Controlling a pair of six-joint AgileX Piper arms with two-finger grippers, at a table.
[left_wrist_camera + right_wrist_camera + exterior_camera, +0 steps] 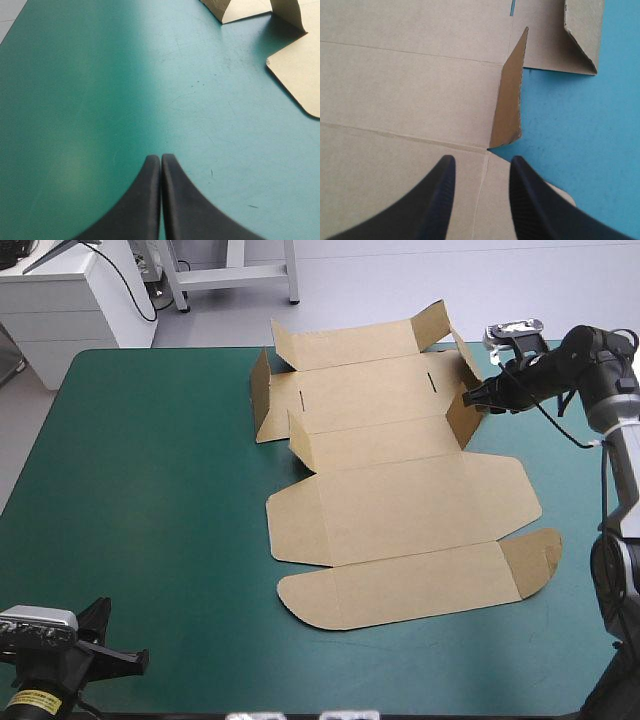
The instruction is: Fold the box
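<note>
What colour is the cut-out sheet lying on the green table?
Plain brown, with no print. The box shows best in the high view.

The box (400, 510) lies right of centre on the table (150, 490). Right gripper (482, 160) at its far right wall. Left gripper (161, 159) well apart, over the near left corner.

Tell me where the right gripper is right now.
In the high view the right gripper is at the far right of the table, at the raised right side flap of the box. Its fingers are open, above the board beside that flap.
</note>
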